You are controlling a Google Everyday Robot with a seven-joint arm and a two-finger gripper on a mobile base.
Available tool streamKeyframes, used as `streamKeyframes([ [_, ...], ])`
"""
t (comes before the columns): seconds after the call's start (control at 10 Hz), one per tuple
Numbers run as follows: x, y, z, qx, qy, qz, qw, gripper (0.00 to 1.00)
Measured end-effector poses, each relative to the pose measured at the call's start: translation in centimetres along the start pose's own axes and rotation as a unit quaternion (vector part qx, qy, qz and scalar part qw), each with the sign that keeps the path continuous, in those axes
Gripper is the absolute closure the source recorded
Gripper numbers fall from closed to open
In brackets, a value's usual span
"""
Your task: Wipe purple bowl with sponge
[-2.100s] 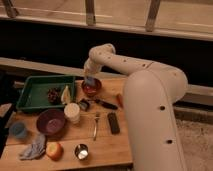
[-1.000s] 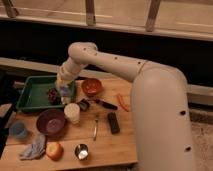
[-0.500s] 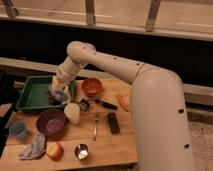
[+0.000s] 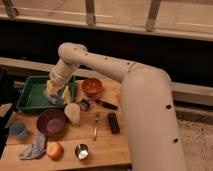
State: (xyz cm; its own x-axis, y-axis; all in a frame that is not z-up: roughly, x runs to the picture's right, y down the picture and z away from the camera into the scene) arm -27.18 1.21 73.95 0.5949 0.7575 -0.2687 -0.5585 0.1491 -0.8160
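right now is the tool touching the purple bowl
No, the tool hangs at the right edge of the green tray, while the purple bowl sits apart, nearer the camera beside the cream cup.

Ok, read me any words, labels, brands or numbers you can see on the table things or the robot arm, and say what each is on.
Readable text: none.
The dark flat bar on the table: any markings are too blurred to read.
The robot arm: plain cream shell with dark dots, no lettering to make out.
The end effector, over the right edge of the green tray: no label visible.
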Motion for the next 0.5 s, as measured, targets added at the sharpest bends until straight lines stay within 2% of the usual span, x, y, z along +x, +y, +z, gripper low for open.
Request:
streamKeyframes([
  [0.2,1.4,2.7,2.5,-0.003,0.023,-0.013,0.9996,1.0],
  [0.5,2.8,3.8,4.0,-0.011,0.04,-0.016,0.999,1.0],
])
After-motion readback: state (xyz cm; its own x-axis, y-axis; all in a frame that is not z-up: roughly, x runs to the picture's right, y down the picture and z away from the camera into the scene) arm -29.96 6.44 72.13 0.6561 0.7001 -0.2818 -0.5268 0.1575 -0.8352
